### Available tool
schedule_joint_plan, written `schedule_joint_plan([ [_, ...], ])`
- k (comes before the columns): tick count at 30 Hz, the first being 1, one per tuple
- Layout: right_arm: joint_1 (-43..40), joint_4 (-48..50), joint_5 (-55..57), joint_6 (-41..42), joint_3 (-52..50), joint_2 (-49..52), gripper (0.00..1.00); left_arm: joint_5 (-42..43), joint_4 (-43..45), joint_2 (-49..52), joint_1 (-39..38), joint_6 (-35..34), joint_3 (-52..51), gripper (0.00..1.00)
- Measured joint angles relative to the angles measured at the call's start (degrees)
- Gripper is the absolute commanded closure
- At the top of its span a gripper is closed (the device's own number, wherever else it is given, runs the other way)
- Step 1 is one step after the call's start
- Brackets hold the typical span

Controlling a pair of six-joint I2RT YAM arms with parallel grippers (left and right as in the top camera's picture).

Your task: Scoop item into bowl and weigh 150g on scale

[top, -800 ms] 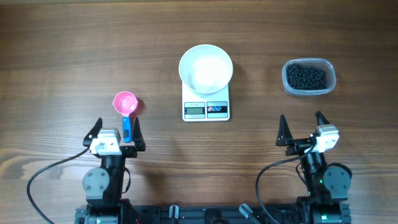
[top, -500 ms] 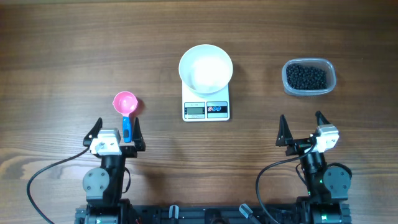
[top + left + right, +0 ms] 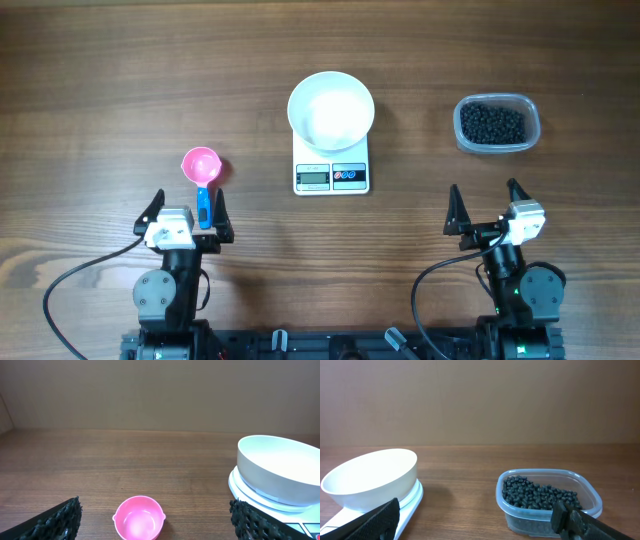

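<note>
A white bowl (image 3: 331, 110) (image 3: 280, 470) (image 3: 372, 479) stands empty on the white scale (image 3: 332, 175) at the table's middle. The item, small glossy black beads (image 3: 491, 123) (image 3: 537, 494), fills a clear plastic tub (image 3: 497, 125) (image 3: 547, 505) at the back right. A pink scoop (image 3: 201, 166) (image 3: 139, 518) with a blue handle (image 3: 203, 205) lies at the left, its handle end well below the fingers of my left gripper (image 3: 187, 208) (image 3: 155, 527), which is open and holds nothing. My right gripper (image 3: 485, 207) (image 3: 480, 527) is open and empty, in front of the tub.
Dark wooden table (image 3: 100, 80) all round. Black cables (image 3: 70, 280) run from both arm bases at the front edge. A plain wall stands behind the table in both wrist views.
</note>
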Motion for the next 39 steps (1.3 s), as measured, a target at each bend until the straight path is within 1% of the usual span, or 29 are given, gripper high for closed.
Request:
schedule_joint_plan([
  [34,0.0,0.0,0.0,0.0,0.0,0.0,0.0,0.02,0.0,0.0,0.0,0.02,0.0,0.0],
  [37,0.0,0.0,0.0,0.0,0.0,0.0,0.0,2.25,0.37,0.02,0.0,-2.62,0.0,0.0],
  [38,0.0,0.0,0.02,0.0,0.0,0.0,0.0,3.91,0.74,0.02,0.0,-4.26,0.0,0.0],
  [39,0.0,0.0,0.02,0.0,0.0,0.0,0.0,7.3,1.2,0.02,0.0,-7.43,0.0,0.0],
])
